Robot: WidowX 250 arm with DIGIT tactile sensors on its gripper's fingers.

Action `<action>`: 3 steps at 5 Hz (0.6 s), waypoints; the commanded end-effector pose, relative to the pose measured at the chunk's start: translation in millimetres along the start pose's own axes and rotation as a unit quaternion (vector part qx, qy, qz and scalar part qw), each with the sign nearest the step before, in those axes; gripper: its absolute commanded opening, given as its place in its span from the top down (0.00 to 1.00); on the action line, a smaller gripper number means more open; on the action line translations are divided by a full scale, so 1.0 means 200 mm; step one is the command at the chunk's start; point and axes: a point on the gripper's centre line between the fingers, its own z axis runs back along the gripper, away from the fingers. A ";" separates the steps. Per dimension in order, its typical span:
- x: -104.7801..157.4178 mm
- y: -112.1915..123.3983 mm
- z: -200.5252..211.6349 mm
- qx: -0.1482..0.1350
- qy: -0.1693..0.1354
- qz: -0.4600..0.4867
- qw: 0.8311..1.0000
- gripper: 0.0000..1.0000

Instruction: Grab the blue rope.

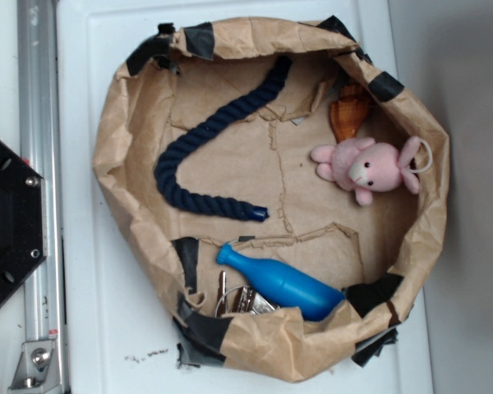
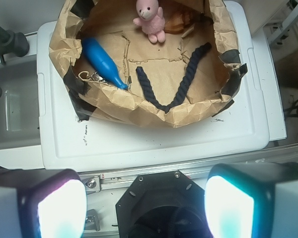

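1. Exterior view: A white plastic surface (image 1: 107,312) carries a brown paper bin (image 1: 107,164) patched with black tape.
2. Exterior view: The blue rope (image 1: 199,152) lies curved on the bin floor. It runs from the upper rim down to a fused end near the centre.
3. Exterior view: A blue bottle (image 1: 281,281) lies just below the rope end, apart from it. A pink plush toy (image 1: 366,167) rests at the right side, beside an amber object (image 1: 349,115).
4. Exterior view: A metal rail (image 1: 39,123) and a black base plate (image 1: 8,222) sit at the left.
5. Wrist view: The gripper (image 2: 145,203) hangs well away from the bin, above the base plate. Its two fingers (image 2: 52,206) stand spread apart with nothing between them.
6. Wrist view: The rope forms a V in the bin, beside the bottle and some metal clips (image 2: 92,76).
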 end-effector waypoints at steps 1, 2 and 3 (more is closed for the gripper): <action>0.00 0.00 0.00 0.000 0.000 0.000 1.000 0.00; 0.24 0.22 -0.15 0.056 -0.038 0.119 0.991 0.00; 0.43 0.31 -0.35 0.141 -0.013 0.178 0.974 0.00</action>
